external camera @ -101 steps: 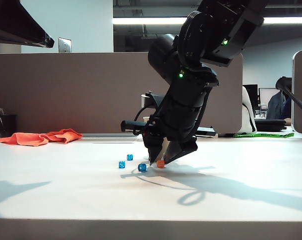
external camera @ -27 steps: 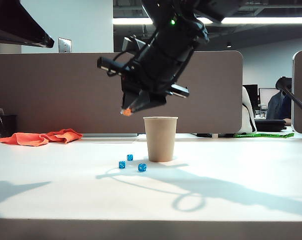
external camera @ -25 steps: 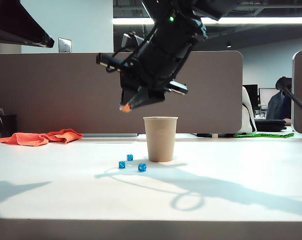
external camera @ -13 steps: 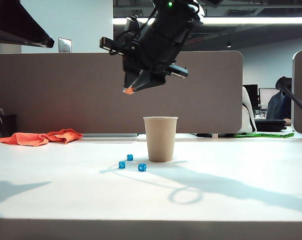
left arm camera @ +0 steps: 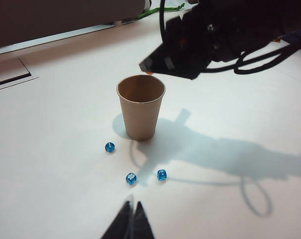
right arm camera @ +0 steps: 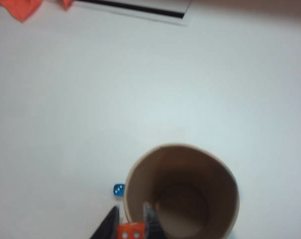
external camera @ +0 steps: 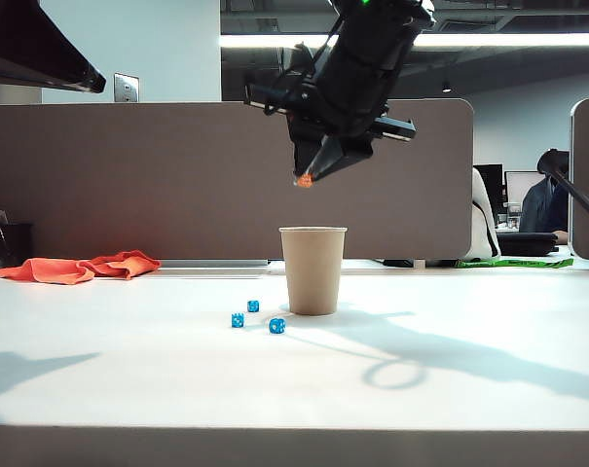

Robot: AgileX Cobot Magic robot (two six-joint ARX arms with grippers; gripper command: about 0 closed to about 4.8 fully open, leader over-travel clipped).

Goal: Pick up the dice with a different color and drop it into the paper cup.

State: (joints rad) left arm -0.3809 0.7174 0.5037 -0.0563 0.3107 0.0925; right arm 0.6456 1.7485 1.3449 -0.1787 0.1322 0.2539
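The tan paper cup stands upright in the middle of the white table, its mouth open and its inside bare. My right gripper hangs well above the cup's rim, shut on the orange dice, which shows pale pips between the two fingers. In the left wrist view that gripper sits over the far rim of the cup. My left gripper is shut with nothing in it, well above the table, off to the left of the blue dice.
Three blue dice lie on the table just left of the cup. An orange cloth lies at the back left. A partition wall runs behind the table.
My right gripper, still holding the orange dice, has risen and swung to the right, from left of the cup to above its rim. The left arm has kept still.
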